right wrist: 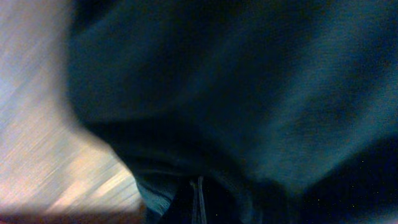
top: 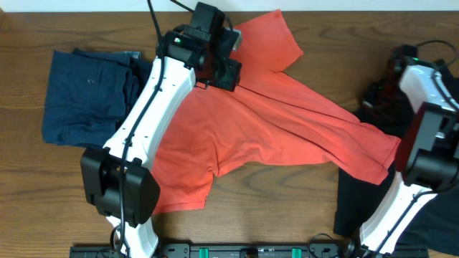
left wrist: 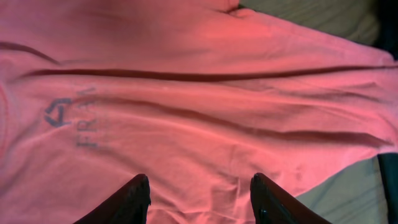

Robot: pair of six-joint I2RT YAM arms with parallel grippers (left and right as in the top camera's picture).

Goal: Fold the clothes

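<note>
The coral-red T-shirt (top: 280,122) lies spread across the middle of the table, creased, with one sleeve toward the back. My left gripper (top: 219,68) hovers over its upper part. In the left wrist view its fingers (left wrist: 140,190) stand open above the cloth (left wrist: 205,93) next to faint lettering (left wrist: 87,118), with nothing between them. At the right edge, my right gripper (top: 391,82) is down in a black garment (top: 351,201). In the right wrist view the jaws (right wrist: 199,202) are shut and dark cloth (right wrist: 261,93) fills the frame. Whether a fold is pinched does not show.
A folded dark navy garment (top: 86,97) lies at the left of the wooden table (top: 287,208). The left arm (top: 150,115) crosses the shirt's left side. The right arm (top: 423,122) stands over the black cloth by the right edge.
</note>
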